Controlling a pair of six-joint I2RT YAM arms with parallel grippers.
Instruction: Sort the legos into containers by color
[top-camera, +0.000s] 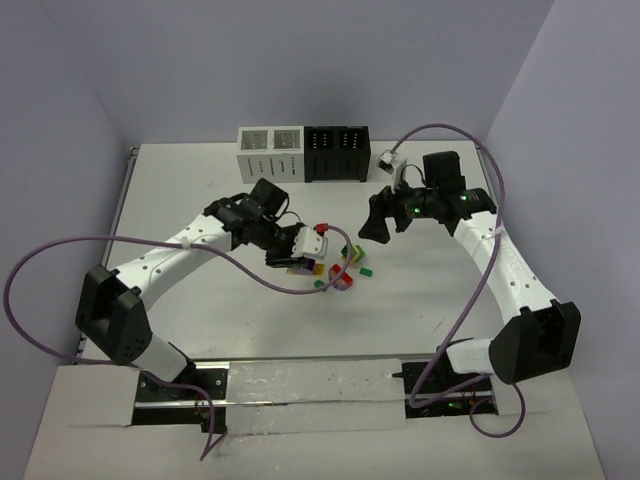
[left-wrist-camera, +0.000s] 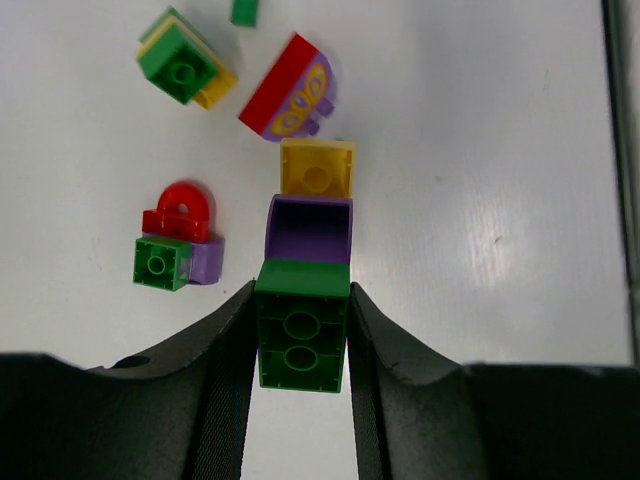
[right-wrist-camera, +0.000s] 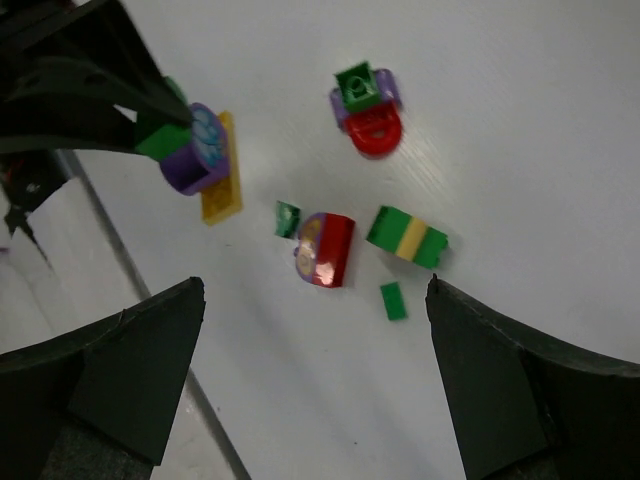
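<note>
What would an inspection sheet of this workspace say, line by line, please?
Surface: white table, no spills or marks seen.
Job's things: loose legos clustered mid-table. White bins and black bins are joined in one row at the far edge, their contents not visible.
Clutter: nothing seen.
Grippers: left gripper shut on a green-purple stack, raised above the table. Right gripper open and empty, above the legos.
Cables: a purple cable loops from each arm. The left one sags close to the legos.
Surroundings: plain pale walls on three sides.
</note>
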